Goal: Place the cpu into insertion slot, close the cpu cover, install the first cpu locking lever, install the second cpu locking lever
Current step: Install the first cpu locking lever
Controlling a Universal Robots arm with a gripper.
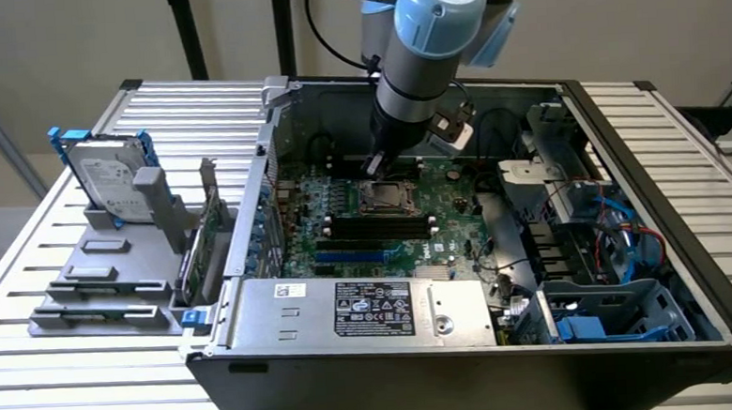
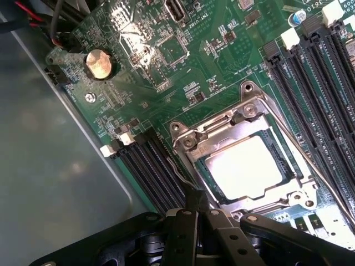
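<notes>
The cpu lies silvery face up in the insertion slot on the green board. The cpu cover is down over it, framing the chip through its window. One thin locking lever slants up from the socket's side by the memory slots. Another thin lever curves up at the opposite side and ends right at my fingertips. My gripper is shut, its tip at that lever's end; whether it grips the wire I cannot tell. In the exterior view my gripper hangs just behind the socket.
Long black memory slots flank the socket on both sides. The grey power-supply box fills the case front. Cables and blue drive bays crowd the exterior view's right. A hard drive stands outside the case on the slatted table.
</notes>
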